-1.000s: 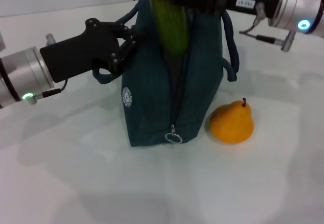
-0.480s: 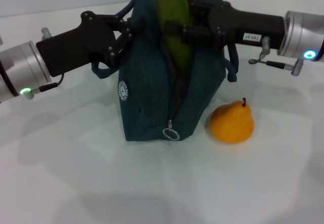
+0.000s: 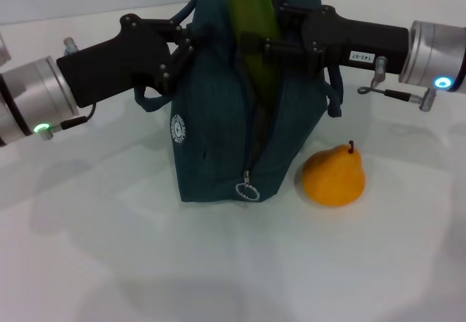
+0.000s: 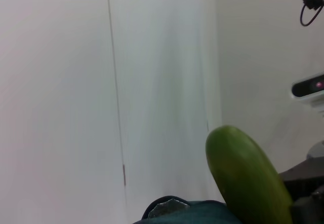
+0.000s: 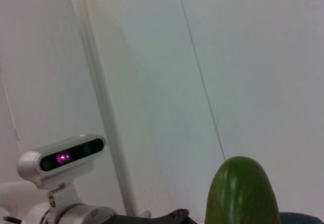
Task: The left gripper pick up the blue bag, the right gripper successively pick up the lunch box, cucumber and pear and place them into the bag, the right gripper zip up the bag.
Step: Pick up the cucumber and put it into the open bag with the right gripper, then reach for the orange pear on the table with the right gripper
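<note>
The bag (image 3: pixel 240 118) is stood upright on the white worktop (image 3: pixel 109 264), and its upper edge on the robot's left is held pinched by the left gripper (image 3: pixel 182 49), so the mouth is kept open. The cucumber (image 3: pixel 255 30) is clamped upright by the right gripper (image 3: pixel 266 49), which is reached in from the right over the bag; the lower end of the cucumber is already sunk into the open zipper slit, while its upper end is seen above the bag in both wrist views. The cucumber step is judged to be under way and near its release. The lunch box is not seen anywhere; it may be inside the bag, though that cannot be confirmed. The pear (image 3: pixel 333 175) is left on the worktop just beside the bag on the robot's right, not yet picked up. The zipper is undone, with its ring pull (image 3: pixel 247 190) hung low at the near end, so closing is also left to be done.
</note>
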{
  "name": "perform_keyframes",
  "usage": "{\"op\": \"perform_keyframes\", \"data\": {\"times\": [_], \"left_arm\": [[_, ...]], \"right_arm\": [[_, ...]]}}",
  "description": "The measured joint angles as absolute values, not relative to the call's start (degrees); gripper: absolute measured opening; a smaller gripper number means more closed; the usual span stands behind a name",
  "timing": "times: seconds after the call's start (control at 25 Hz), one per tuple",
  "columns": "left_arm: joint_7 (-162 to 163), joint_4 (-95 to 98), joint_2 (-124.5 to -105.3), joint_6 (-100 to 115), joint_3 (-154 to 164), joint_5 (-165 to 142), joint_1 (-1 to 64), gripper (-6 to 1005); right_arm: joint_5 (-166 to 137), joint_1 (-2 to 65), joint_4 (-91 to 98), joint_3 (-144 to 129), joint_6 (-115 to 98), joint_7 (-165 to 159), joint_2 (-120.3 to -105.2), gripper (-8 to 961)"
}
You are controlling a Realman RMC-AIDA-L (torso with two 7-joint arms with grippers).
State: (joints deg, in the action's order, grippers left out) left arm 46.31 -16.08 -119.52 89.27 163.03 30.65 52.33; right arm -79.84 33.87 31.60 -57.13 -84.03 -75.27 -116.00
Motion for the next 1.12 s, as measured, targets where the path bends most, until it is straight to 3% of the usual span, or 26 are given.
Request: {"op": "perform_keyframes", "data": {"times": [0.44,0.72,1.12], "left_arm": [[46.5,-15.9,-119.63,86.8,163.0,30.5,53.0,140],[45.9,-15.3,-119.63,86.0,163.0,30.7,53.1,141],[43.8,-12.4,-119.64,82.7,163.0,30.6,54.0,144]], "right_arm": [[-73.4,30.9,31.8,-57.0,-85.8,-68.7,-115.79,822],[-70.3,21.6,31.1,-50.7,-94.3,-57.8,-114.51,868],[-70.3,14.3,7.7,-44.7,-102.1,-38.2,-114.26,846]]}}
